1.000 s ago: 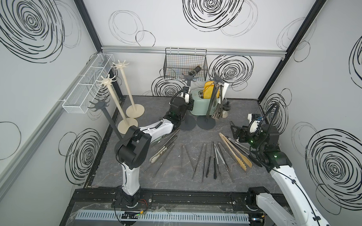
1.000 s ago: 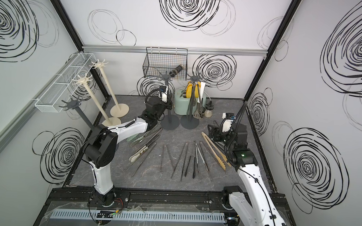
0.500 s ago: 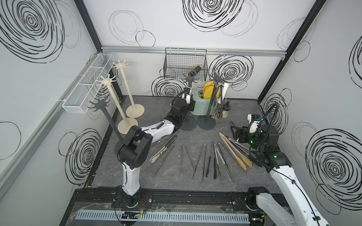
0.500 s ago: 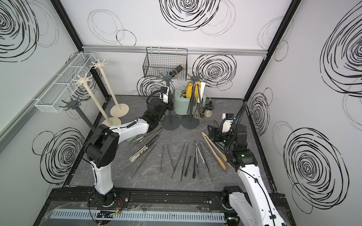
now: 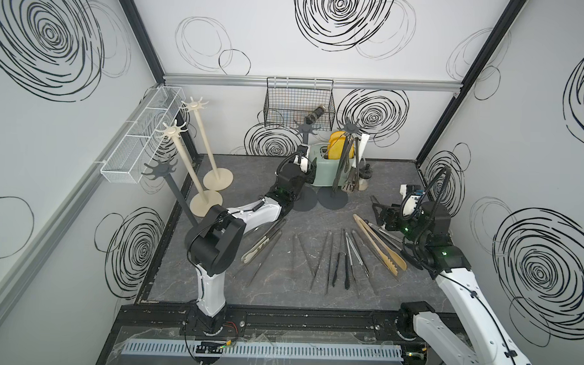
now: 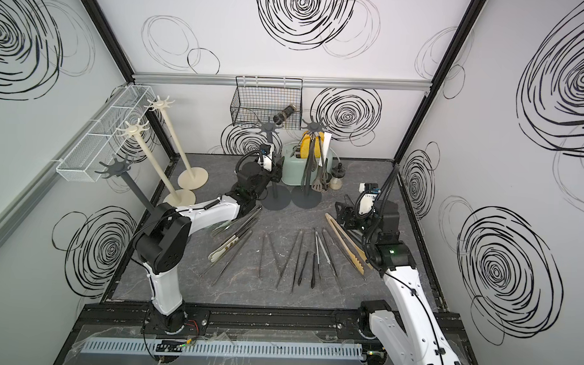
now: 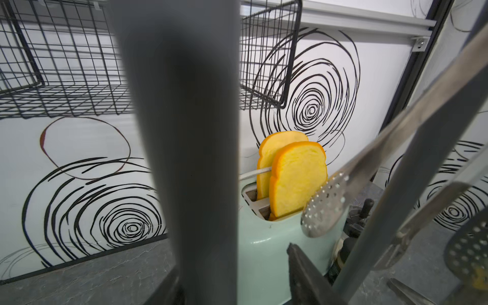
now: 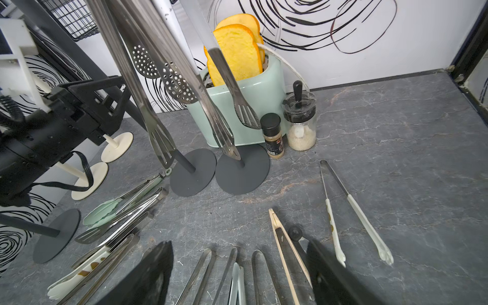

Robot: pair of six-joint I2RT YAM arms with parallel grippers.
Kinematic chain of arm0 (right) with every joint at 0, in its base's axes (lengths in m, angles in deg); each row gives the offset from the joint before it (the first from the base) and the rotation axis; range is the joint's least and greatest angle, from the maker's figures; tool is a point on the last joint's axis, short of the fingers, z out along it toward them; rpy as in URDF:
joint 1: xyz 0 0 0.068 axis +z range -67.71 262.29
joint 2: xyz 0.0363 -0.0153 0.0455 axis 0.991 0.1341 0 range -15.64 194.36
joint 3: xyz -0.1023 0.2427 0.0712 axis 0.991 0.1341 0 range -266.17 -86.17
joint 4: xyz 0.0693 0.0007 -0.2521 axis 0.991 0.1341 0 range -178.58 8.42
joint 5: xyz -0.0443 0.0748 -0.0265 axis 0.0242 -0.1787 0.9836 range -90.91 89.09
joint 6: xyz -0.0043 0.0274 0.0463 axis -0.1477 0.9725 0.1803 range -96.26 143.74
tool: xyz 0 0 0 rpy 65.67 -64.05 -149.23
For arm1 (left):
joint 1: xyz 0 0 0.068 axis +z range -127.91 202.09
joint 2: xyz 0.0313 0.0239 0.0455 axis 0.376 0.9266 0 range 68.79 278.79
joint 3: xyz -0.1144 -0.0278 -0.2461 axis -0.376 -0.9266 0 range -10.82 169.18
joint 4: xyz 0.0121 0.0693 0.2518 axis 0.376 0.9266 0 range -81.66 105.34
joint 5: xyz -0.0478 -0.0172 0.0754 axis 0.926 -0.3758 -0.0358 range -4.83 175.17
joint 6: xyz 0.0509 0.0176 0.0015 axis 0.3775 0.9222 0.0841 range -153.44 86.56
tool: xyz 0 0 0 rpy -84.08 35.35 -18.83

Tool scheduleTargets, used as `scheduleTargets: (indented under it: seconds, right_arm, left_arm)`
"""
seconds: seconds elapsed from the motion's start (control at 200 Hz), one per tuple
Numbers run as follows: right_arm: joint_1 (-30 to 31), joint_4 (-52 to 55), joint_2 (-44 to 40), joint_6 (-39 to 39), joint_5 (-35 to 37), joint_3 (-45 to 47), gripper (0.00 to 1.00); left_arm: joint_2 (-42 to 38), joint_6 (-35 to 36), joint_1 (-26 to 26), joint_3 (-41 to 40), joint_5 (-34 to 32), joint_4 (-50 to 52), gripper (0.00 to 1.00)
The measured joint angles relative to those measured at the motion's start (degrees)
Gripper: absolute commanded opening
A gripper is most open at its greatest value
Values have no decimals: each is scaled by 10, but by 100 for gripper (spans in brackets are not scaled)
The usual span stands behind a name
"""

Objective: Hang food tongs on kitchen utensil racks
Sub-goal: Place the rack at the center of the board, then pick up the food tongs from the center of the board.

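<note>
straddling a dark rack pole (image 7: 184, 132), the left gripper (image 7: 231, 264) has its jaws apart, with a gap showing on one side of the pole. the right gripper (image 8: 239, 243) hangs wide open and empty over the table (image 8: 396, 132), with wooden tongs (image 8: 287, 250) lying below its jaws. hung tongs (image 8: 179, 87) dangle on the next rack (image 8: 243, 174) ahead of it.

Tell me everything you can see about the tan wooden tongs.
The tan wooden tongs lie flat and slanted on the grey stone-look tabletop, at the right of the row of steel tongs. Two slim arms join at the far end and spread toward toothed tips. The open right gripper hangs over the joined end, not gripping.
</note>
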Motion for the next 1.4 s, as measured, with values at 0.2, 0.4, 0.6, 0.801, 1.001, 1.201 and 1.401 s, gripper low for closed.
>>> scheduleTargets:
  seconds: [0.2,0.4,0.6,0.801,1.001,1.201,1.401]
  right_arm:
    - [-3,1,7,0,-3,0,82]
    - [0,1,9,5,-16,0,82]
    - [18,2,20,7,-25,0,81]
    - [28,1,49,9,-46,0,81]
    - [28,0,85,9,-71,-1,81]
    - [28,0,114,11,-86,-4,81]
    - [28,-4,129,11,-92,-5,81]
  left_arm:
    - [-59,5,0,-35,-21,54,61]
    - [-144,5,0,-74,-51,138,60]
    - [-223,-23,7,-84,-69,291,57]
    - [-280,-81,79,-84,-38,459,53]
    - [-265,-106,190,-94,29,577,45]
    - [-176,-99,204,-86,76,624,45]
    - [-63,-55,173,-9,76,665,49]
